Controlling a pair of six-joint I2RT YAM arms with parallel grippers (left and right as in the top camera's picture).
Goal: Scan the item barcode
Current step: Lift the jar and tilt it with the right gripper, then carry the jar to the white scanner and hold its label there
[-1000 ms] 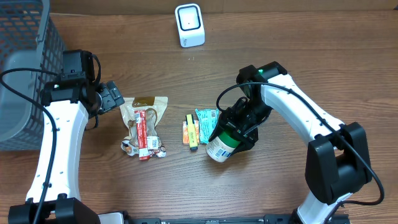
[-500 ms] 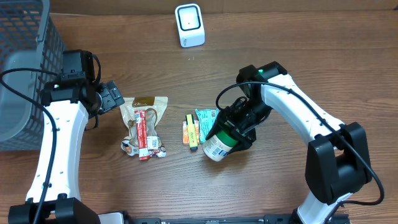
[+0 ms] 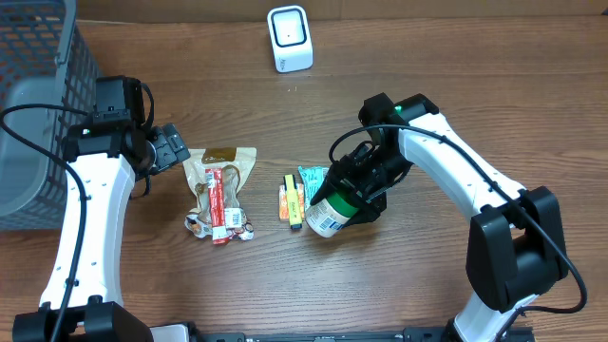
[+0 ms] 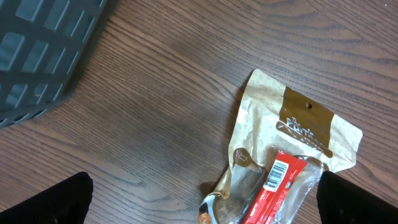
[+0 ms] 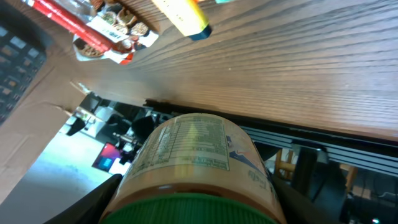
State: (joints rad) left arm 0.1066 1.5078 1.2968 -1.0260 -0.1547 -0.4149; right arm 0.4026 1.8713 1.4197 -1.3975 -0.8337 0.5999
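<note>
A jar [image 3: 326,216] with a green lid and a pale printed label lies tilted in my right gripper [image 3: 361,193], which is shut on it near the lid end. In the right wrist view the jar [image 5: 199,152] fills the space between both black fingers [image 5: 93,202], its nutrition panel facing up. The white scanner [image 3: 290,38] stands at the table's far edge, well away from the jar. My left gripper [image 3: 174,147] is open beside a clear snack bag [image 3: 220,185]. In the left wrist view a red stick packet on that snack bag [image 4: 292,143] shows a barcode, with nothing between the jaws.
A grey mesh basket [image 3: 38,95] stands at the far left. A yellow stick, an orange packet and a teal packet [image 3: 312,178] lie just left of the jar. The table's front edge shows in the right wrist view.
My right gripper has carried the jar a little left and farther from me, toward the small packets. The left arm has not moved.
</note>
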